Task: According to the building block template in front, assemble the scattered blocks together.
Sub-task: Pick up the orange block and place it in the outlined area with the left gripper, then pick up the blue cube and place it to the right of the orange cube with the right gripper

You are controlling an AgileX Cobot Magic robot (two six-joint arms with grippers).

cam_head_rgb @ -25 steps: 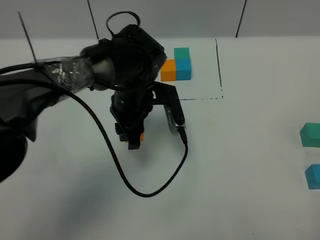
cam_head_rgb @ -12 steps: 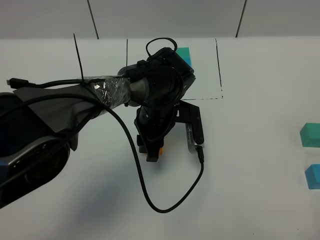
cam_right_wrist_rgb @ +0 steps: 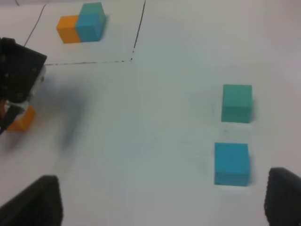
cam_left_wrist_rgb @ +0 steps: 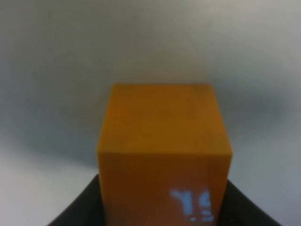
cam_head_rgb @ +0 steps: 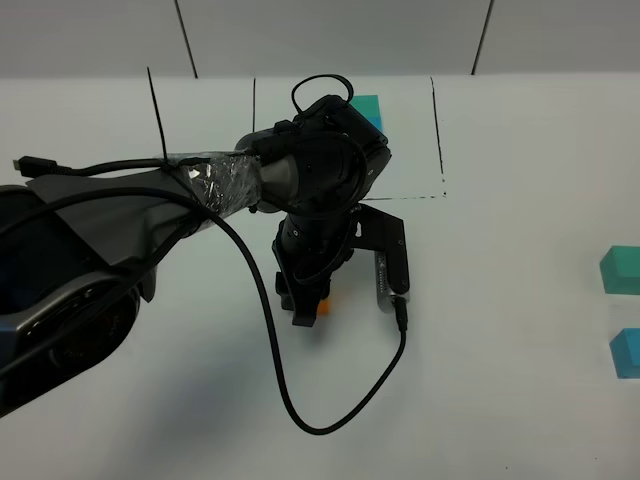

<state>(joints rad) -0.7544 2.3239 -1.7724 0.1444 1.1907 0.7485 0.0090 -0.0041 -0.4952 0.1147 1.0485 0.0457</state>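
Note:
My left gripper (cam_head_rgb: 306, 303) is shut on the orange block (cam_head_rgb: 322, 304), low over the table in front of the template. The orange block fills the left wrist view (cam_left_wrist_rgb: 164, 146) between the dark fingers (cam_left_wrist_rgb: 77, 209). The template (cam_right_wrist_rgb: 80, 23) sits inside its black drawn frame (cam_head_rgb: 437, 140); in the exterior view my arm hides most of it, and only the teal cube (cam_head_rgb: 366, 103) and a corner of the blue cube show. The teal-green block (cam_head_rgb: 622, 270) and the blue block (cam_head_rgb: 626, 352) lie at the far right, a little apart. My right gripper (cam_right_wrist_rgb: 164, 193) is open and empty, short of the blue block (cam_right_wrist_rgb: 232, 163).
The left arm's black cable (cam_head_rgb: 330, 400) loops over the table in front of the gripper. The frame's front line (cam_head_rgb: 405, 198) runs just behind the left gripper. The orange block also shows in the right wrist view (cam_right_wrist_rgb: 21, 118).
The left gripper has carried the orange block to the right, to in front of the template, and has since dropped slightly toward the table front. The teal-green and blue blocks have not moved.

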